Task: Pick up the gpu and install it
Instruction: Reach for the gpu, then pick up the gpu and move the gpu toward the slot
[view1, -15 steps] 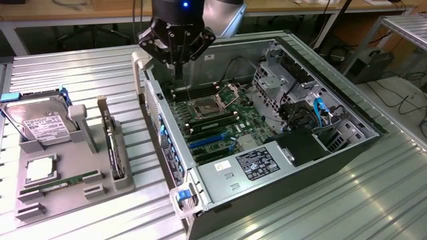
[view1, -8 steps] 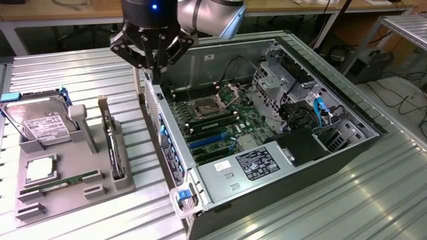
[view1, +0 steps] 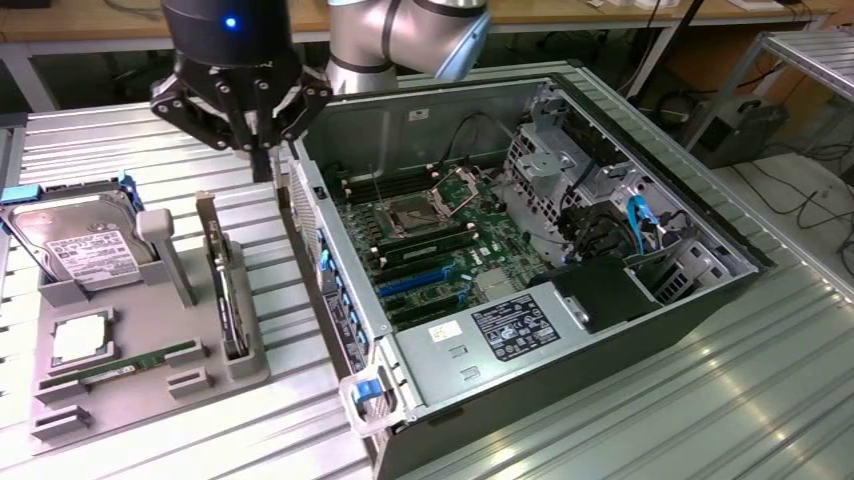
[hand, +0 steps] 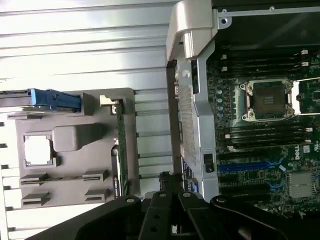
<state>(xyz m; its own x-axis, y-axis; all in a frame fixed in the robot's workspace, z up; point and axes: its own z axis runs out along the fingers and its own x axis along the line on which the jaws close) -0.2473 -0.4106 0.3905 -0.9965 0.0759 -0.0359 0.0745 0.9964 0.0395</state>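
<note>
Now | gripper (view1: 262, 160) clenched | thin flat gpu (view1: 227, 295) upright in grey moulded holder (view1: 248, 365)

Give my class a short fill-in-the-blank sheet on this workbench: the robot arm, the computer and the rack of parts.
1. The graphics card stands on edge in the gray rack, not inside the ____.
2. The arm's jaws are ____ and hold nothing.
3. The hard drive carries a ____ label.
4. The memory stick lying in the rack is ____.

Missing words: computer; shut; white; green.
</note>
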